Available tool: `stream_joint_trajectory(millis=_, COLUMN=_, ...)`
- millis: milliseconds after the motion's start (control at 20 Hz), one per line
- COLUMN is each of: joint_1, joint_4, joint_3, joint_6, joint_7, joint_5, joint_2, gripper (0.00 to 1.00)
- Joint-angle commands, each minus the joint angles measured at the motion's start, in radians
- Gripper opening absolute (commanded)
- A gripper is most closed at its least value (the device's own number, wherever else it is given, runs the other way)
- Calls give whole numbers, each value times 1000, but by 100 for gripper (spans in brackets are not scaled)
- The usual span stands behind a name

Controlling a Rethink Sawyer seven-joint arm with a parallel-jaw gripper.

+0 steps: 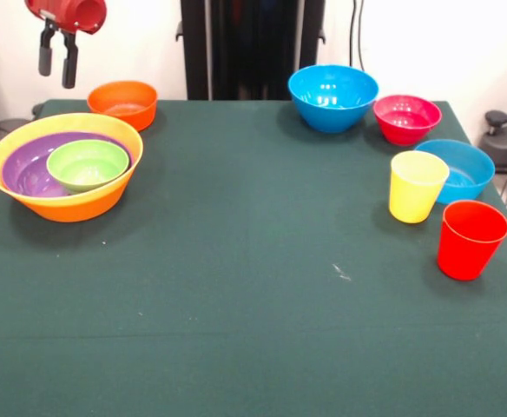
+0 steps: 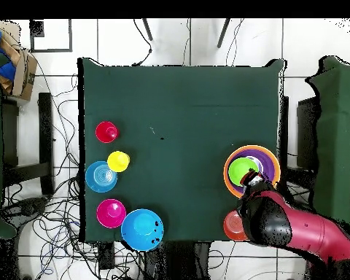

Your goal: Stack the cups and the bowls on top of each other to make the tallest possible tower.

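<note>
The tower is a large yellow-orange bowl at the table's left, with a wide purple bowl in it and a small green bowl inside that; it also shows in the overhead view. My gripper hangs open and empty above and behind the tower, left of a small orange bowl. On the right stand a blue bowl, a pink-red bowl, a second blue bowl, the yellow cup and the red cup, all upright and apart.
The green table carries everything. The robot's black pedestal stands at the far edge. In the overhead view the red arm covers part of the small orange bowl and the tower's edge.
</note>
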Motion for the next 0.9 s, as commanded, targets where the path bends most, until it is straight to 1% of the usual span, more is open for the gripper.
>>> stream_joint_trajectory(millis=50, joint_1=55, joint_4=-45, joint_3=4, joint_6=-22, joint_7=-7, joint_5=-65, joint_2=63, gripper=100)
stream_joint_trajectory(millis=350, joint_1=122, joint_4=-66, joint_3=-36, joint_6=21, joint_7=36, joint_5=-30, joint_2=71, gripper=100)
stream_joint_trajectory(millis=500, joint_1=186, joint_4=-76, joint_3=-70, joint_6=58, joint_7=77, joint_5=4, joint_2=63, gripper=100)
stream_joint_trajectory(millis=700, joint_1=324, joint_4=-103, joint_3=-142, joint_6=128, joint_7=167, joint_5=78, joint_2=63, gripper=100)
stream_joint_trajectory(millis=900, joint_1=470, joint_4=-171, joint_3=-225, joint_6=175, joint_7=260, joint_5=168, joint_2=101, gripper=100)
